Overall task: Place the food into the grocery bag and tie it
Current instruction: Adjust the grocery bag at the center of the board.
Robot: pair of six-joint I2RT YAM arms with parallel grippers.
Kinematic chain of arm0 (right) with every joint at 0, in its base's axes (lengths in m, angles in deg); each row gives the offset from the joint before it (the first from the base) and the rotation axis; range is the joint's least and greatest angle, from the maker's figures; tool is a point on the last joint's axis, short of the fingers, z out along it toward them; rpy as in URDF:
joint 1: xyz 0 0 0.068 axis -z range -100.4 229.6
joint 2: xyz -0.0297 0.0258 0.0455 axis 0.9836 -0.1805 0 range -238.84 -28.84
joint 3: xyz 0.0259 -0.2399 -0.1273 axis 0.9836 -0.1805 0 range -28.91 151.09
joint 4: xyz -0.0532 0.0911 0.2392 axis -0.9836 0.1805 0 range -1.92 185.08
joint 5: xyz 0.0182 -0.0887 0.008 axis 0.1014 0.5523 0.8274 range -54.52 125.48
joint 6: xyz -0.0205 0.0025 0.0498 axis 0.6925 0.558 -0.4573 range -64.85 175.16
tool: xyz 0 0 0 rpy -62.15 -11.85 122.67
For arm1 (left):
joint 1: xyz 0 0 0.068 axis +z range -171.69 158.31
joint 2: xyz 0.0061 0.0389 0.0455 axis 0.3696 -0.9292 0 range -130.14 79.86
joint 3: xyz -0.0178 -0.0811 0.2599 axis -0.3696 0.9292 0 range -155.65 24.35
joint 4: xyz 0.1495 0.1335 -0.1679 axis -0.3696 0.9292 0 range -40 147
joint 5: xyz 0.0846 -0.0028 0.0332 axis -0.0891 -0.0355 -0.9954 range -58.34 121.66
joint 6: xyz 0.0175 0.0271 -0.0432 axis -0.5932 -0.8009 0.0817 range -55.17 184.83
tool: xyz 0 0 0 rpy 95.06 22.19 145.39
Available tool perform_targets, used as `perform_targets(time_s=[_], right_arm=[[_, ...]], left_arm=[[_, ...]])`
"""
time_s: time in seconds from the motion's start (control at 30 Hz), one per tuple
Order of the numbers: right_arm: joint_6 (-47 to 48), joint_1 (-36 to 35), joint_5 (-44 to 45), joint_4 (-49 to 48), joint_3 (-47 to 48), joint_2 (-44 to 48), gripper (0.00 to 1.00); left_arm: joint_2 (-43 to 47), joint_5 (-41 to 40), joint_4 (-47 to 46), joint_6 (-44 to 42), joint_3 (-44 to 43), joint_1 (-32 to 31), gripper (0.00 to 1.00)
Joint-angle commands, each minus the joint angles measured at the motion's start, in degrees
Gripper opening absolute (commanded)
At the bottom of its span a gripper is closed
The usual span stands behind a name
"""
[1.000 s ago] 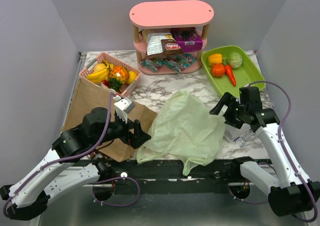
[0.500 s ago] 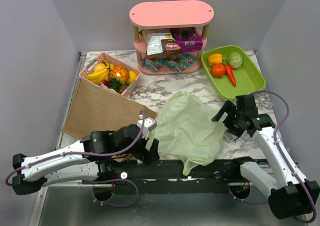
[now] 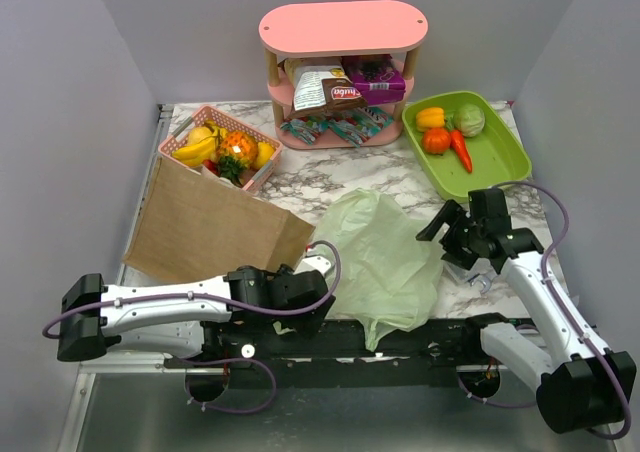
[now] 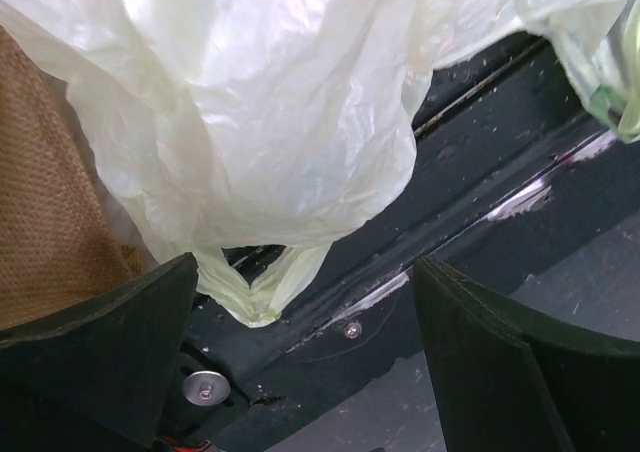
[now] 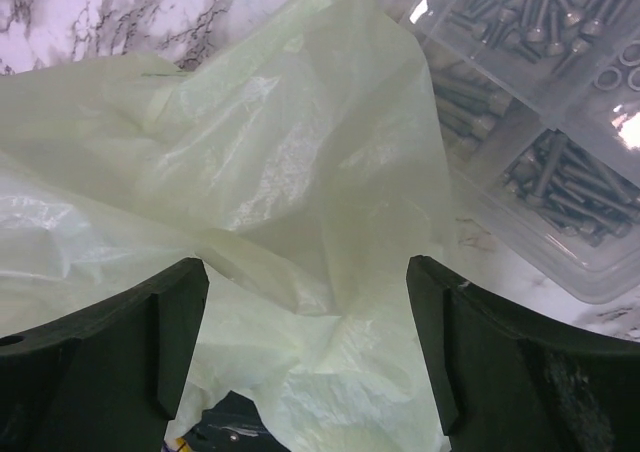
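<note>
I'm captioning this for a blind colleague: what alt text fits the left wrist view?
The left hand is open, its two dark fingers either side of a drooping corner of the pale-green grocery bag. A brown burlap bag shows at the left edge; a black frame rail runs beneath.

The top external camera sits high above and behind the arm bases, looking forward and down over the whole marble table (image 3: 300, 182) toward the pink shelf (image 3: 343, 27) at the back wall. The left wrist camera looks past the left gripper (image 4: 303, 272), very close on the near left hem of the grocery bag (image 4: 280, 122). The brown burlap bag (image 4: 50, 202) is at its left edge and the dark rail (image 4: 480, 172) of the table's near side below. The right wrist camera looks steeply down past the right gripper (image 5: 307, 267), close on the bag's right side, with a clear box of screws (image 5: 540, 122) beyond. All three views share the bag.
</note>
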Motion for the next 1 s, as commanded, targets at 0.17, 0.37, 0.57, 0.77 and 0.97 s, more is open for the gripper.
perform_targets(time_s=[0.17,0.37,0.57,0.77,0.97], right_arm=[[1.02,0.12,-3.63,-6.54,1.46,-2.88,0.88],[3.02,0.12,-3.36,-4.84,4.22,-5.21,0.88],[4.42,0.12,-2.22,-2.92,3.71,-3.31,0.89],[4.27,0.08,-3.36,-2.81,1.67,-2.53,0.89],[3.9,0.12,-4.87,-4.53,0.16,-2.99,0.88]], left_arm=[[-0.51,-1.1,1.51,1.18,-1.96,-6.28,0.93],[-4.73,-0.57,-2.54,1.45,1.45,-6.78,0.88],[-9.76,-2.3,-4.8,2.26,2.35,-6.81,0.72],[-13.93,-3.48,-5.6,0.65,0.88,-6.69,0.54],[-15.5,-4.14,-6.94,-2.4,-1.07,-6.6,0.04]])
